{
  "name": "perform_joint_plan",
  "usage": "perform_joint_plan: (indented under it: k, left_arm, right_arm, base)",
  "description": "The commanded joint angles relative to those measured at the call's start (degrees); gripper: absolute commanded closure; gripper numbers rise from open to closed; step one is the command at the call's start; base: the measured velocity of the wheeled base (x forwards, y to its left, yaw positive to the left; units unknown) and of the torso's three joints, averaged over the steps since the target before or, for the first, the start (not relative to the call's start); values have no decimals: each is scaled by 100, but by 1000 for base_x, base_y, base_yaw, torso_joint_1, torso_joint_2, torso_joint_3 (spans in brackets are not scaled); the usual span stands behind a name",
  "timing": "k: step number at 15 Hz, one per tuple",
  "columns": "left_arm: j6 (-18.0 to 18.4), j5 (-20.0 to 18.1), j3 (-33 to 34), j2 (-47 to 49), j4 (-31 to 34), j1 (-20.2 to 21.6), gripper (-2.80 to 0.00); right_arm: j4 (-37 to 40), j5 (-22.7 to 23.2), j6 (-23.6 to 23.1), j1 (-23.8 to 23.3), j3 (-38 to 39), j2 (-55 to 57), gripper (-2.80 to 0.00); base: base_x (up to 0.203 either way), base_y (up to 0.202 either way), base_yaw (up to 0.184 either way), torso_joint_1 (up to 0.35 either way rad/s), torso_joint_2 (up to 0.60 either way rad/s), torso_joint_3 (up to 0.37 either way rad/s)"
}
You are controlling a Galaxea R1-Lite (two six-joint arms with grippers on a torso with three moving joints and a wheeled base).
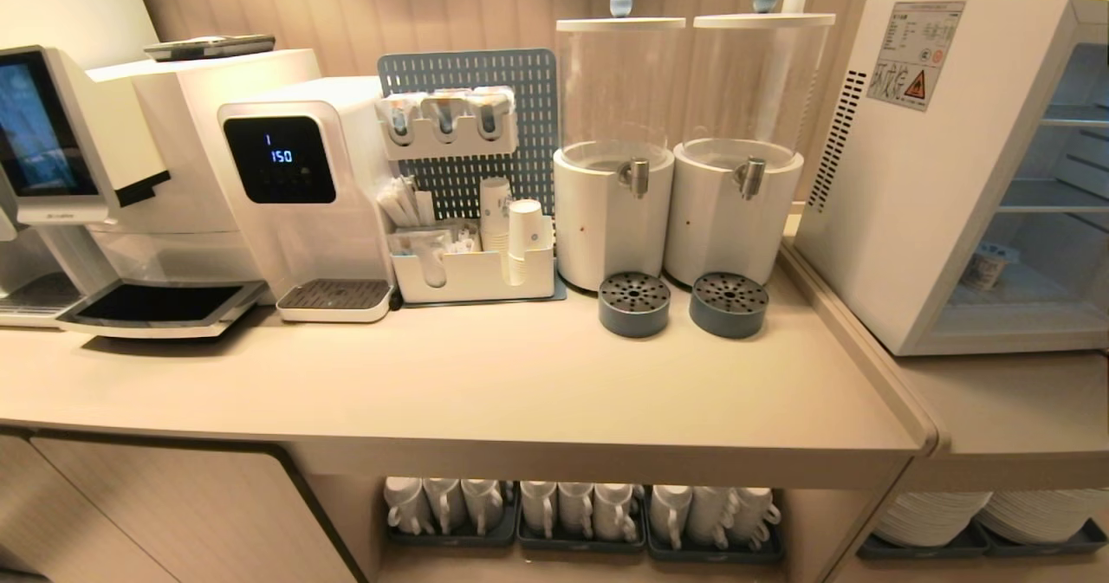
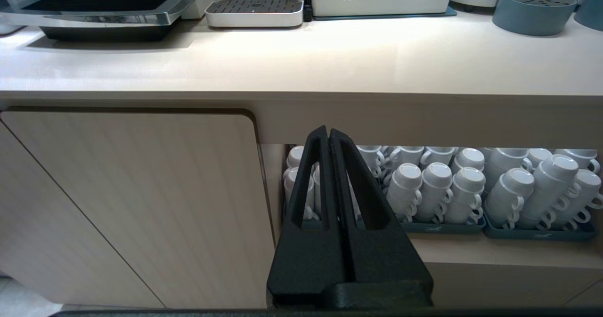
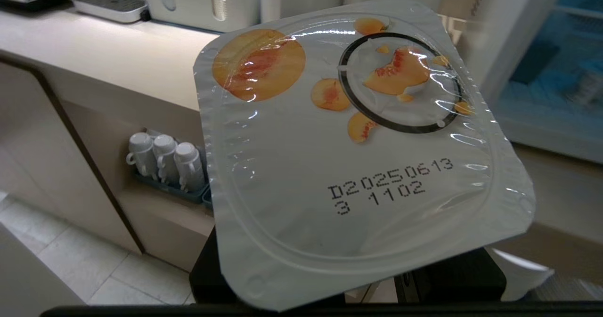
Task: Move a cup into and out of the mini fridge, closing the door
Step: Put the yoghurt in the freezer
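Cup (image 3: 358,138), peach-printed foil lid: held in right gripper (image 3: 348,284), jaws closed on it, off the worktop (image 3: 118,58), near the fridge (image 1: 918,193). Fridge: on worktop, interior visible. Left gripper (image 2: 328,135): jaws together, below worktop edge.

On the left gripper (image 2: 329,135), two matte black fingers (image 2: 301,199) with a finely grained, slightly rough finish are seen. Each is shaped as a long tapering wedge, wide at the base and narrow at the tip, and is pierced by an elongated triangular slot. A thicker black block is seen at their base. Of the right gripper, only black, blocky base parts (image 3: 452,272) with squared edges are shown at 6 o'clock.
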Motion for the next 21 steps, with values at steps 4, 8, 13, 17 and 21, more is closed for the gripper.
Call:
perform_joint_plan:
  k: [4, 8, 13, 17, 21]
  left_arm:
    - [-3, 7, 18, 7, -1, 2, 0]
    - [-12, 7, 9, 7, -1, 2, 0]
    - [-12, 7, 17, 7, -1, 2, 0]
    - [-3, -2, 9, 7, -1, 2, 0]
    - [23, 7, 9, 7, -1, 2, 0]
  right_arm:
    - [-98, -1863, 788, 47, 1064, -1612, 0]
    - [-2128, -2276, 527, 52, 2863, -1595, 0]
    - [-695, -1785, 335, 55, 2460, -1592, 0]
    - [-737, -1795, 520, 64, 2486, -1584, 0]
    - [-737, -1795, 511, 57, 2486, -1592, 0]
  base:
    - [0, 0, 0, 0, 0, 0]
    - [0, 0, 0, 0, 0, 0]
    - [0, 0, 0, 0, 0, 0]
    - [0, 0, 0, 0, 0, 0]
    - [0, 0, 0, 0, 0, 0]
